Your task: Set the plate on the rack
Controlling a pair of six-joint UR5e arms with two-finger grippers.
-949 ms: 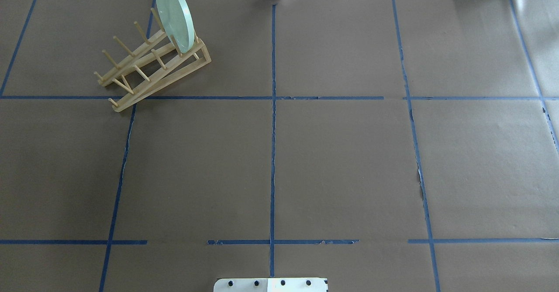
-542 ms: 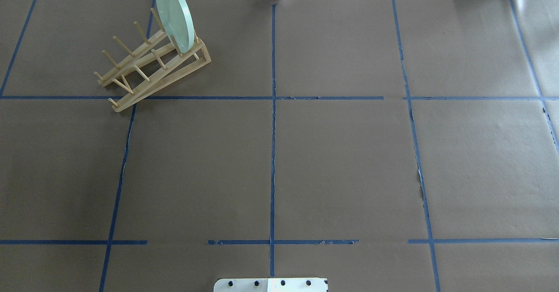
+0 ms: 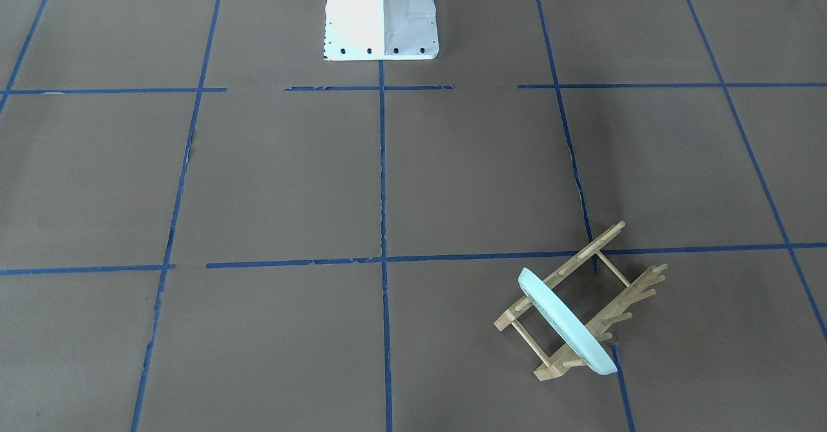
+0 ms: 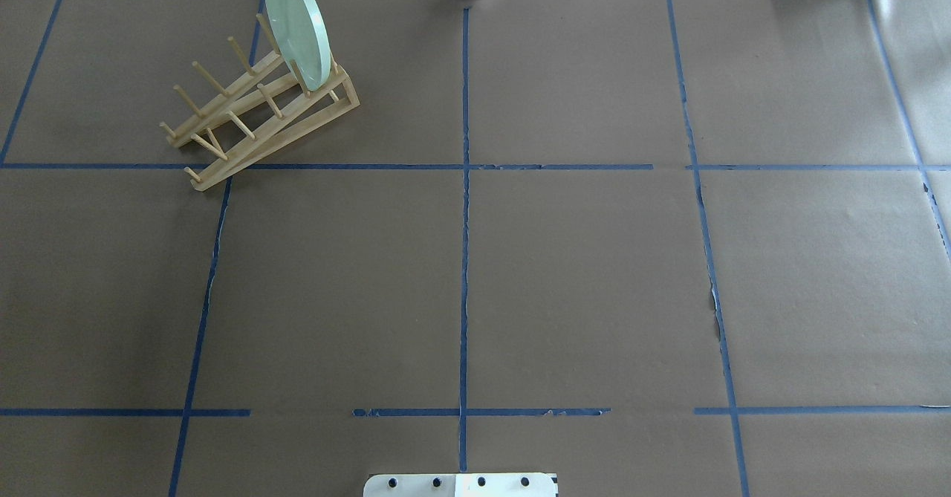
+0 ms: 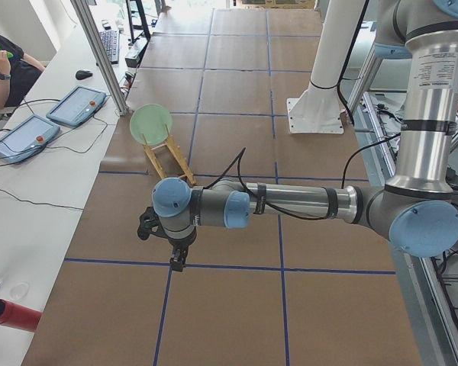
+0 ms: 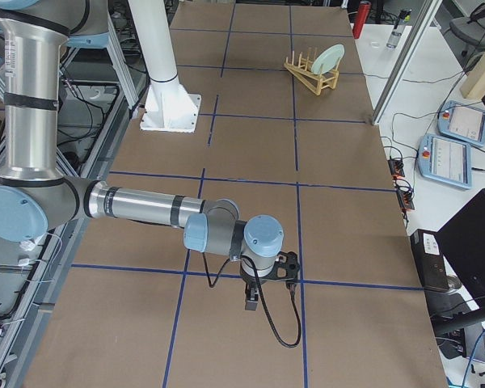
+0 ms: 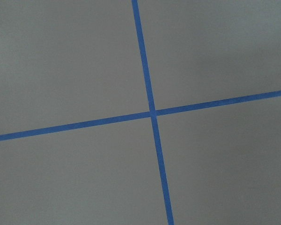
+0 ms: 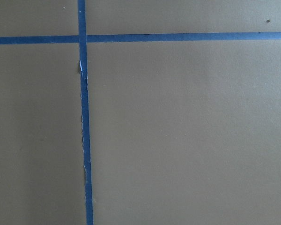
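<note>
The pale mint-green plate stands upright on edge between the pegs at the far end of the light wooden rack, at the table's far left. Both also show in the front view, the plate across the rack. No gripper is near them. My left gripper shows only in the exterior left view, hanging well above bare table well short of the plate. My right gripper shows only in the exterior right view, far from the rack. I cannot tell whether either is open or shut.
Brown paper with a blue tape grid covers the table. The white robot base stands at the near edge. Two tablets, a red cylinder and an operator are on a side bench.
</note>
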